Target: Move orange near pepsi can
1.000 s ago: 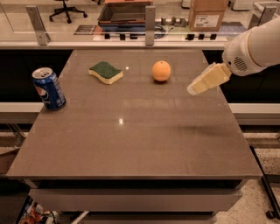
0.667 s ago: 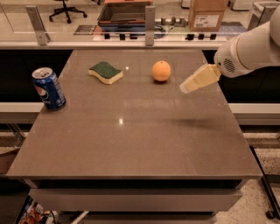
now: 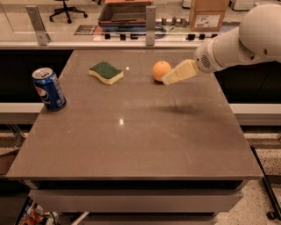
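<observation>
The orange [image 3: 160,70] sits on the brown table [image 3: 131,132] toward the back, right of the middle. The pepsi can [image 3: 48,88] stands upright near the table's left edge. My gripper [image 3: 169,79], on a white arm reaching in from the right, hovers above the table with its cream fingertips right beside the orange on its right side. It holds nothing.
A green-and-yellow sponge [image 3: 106,72] lies left of the orange at the back of the table. Behind the table runs a counter with metal posts [image 3: 150,19] and a cardboard box [image 3: 207,13].
My gripper has moved left and slightly toward the orange, from well to its right to right beside it. The orange, can and sponge have not moved.
</observation>
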